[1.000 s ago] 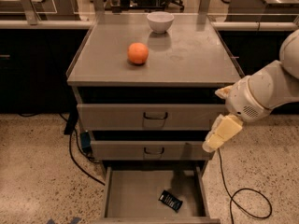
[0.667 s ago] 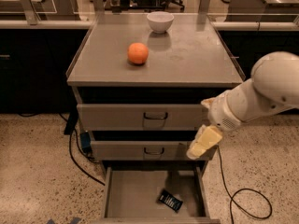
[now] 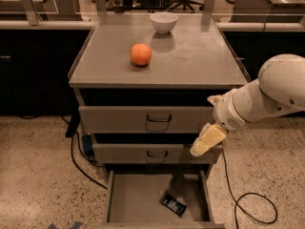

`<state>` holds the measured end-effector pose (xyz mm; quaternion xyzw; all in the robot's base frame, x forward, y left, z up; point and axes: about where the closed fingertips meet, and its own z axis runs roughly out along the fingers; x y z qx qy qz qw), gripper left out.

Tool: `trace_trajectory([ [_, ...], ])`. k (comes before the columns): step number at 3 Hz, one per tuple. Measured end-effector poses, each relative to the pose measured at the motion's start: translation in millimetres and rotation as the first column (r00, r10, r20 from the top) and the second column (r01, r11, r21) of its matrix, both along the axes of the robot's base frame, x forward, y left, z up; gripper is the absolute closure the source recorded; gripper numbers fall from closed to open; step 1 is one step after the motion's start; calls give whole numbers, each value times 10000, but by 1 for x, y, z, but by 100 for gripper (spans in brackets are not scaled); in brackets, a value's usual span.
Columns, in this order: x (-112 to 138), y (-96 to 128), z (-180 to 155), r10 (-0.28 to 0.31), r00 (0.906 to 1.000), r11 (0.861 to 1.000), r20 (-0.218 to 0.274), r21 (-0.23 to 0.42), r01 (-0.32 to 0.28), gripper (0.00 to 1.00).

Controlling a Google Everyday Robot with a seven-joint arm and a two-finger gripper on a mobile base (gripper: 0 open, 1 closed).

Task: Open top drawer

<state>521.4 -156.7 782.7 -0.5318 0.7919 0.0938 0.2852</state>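
The top drawer (image 3: 119,119) is the wide gray front just under the cabinet top, with a small dark wire handle (image 3: 159,119) at its centre. Its front sits flush with the cabinet. My gripper (image 3: 207,140), cream coloured, hangs from the white arm (image 3: 267,97) that comes in from the right. It is in front of the right end of the drawer fronts, just below the top drawer's lower edge and well to the right of its handle. It holds nothing that I can see.
An orange (image 3: 141,54) and a white bowl (image 3: 163,22) stand on the cabinet top (image 3: 200,56). The middle drawer (image 3: 124,153) is shut. The bottom drawer (image 3: 138,194) is pulled out with a dark packet (image 3: 173,205) inside. Cables (image 3: 248,199) lie on the floor on both sides.
My arm and gripper have swung left, from beside the cabinet's right edge to in front of the drawers' right end. The drawers have not moved.
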Motion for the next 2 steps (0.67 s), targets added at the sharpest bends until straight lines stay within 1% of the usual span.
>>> trace_trajectory([
  [1,17,13,-23,-53,9997,10000,245,-2,53,0],
  [2,61,38,-44,-172,9940,9998,1084,-12,174,0],
])
